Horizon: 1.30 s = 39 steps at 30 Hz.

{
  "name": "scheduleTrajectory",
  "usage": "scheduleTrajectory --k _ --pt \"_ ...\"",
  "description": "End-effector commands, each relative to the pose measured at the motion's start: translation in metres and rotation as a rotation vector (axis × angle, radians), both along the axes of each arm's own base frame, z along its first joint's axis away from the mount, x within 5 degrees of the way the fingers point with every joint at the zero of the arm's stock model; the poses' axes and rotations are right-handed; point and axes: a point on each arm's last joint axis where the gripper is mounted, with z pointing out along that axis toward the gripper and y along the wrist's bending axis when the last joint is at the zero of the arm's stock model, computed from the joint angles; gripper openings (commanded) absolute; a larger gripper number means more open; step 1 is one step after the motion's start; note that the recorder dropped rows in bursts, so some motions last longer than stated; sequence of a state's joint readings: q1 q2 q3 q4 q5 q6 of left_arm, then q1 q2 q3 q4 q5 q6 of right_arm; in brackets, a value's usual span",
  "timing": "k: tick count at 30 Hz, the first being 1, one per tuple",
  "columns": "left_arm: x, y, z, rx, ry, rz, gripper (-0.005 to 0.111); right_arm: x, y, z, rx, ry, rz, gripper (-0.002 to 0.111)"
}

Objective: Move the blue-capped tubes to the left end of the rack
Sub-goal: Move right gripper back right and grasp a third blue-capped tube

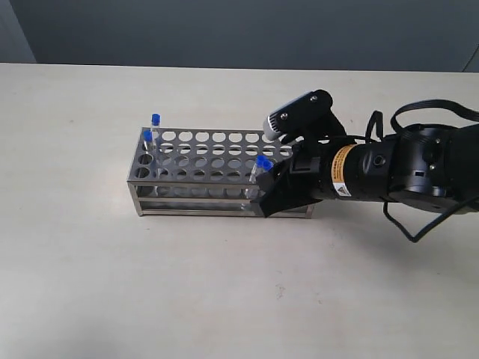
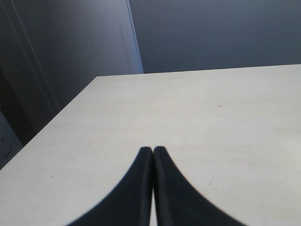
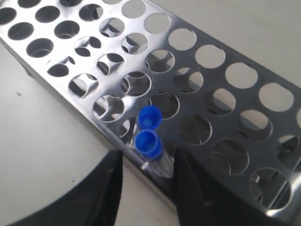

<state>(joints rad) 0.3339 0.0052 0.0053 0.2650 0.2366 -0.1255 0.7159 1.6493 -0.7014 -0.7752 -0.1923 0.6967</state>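
My right tool [image 3: 148, 159] gapes around two close-set blue-capped tubes [image 3: 148, 141] at rack's [image 1: 202, 161] right end, gripping neither. Two more tubes [image 1: 153, 129] far left. My left tool [image 2: 153, 153] closed, empty, above bench [image 2: 211, 117].

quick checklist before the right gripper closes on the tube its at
1. Right gripper open: ok.
2. Blue-capped tube between its fingers: ok.
3. Neighbouring blue-capped tube clear of the fingers: cannot tell, the caps nearly touch.
4. Empty holes at the left end of the rack: ok.
5. Left gripper shut, rack not in its view: ok.
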Motion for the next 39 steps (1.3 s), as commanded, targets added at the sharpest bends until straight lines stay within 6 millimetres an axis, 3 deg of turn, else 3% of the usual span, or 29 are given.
scheduleTrajectory --k 1,20,27,39 --pt "-0.0003 -0.0006 0.0022 0.0 -0.013 -0.007 0.001 0.0039 -0.0003 0.0022 -0.021 -0.021 0.004 0.036" --pt "-0.0003 -0.0005 0.0022 0.003 -0.012 -0.007 0.001 0.0114 0.001 0.0089 -0.063 -0.063 0.003 0.036" --pt "-0.0003 -0.0005 0.0022 0.003 -0.012 -0.007 0.001 0.0112 0.0019 0.0095 -0.057 -0.069 0.014 0.008" --pt "-0.0003 -0.0005 0.0022 0.003 -0.012 -0.007 0.001 0.0111 0.0028 0.0101 -0.045 -0.071 0.018 0.004"
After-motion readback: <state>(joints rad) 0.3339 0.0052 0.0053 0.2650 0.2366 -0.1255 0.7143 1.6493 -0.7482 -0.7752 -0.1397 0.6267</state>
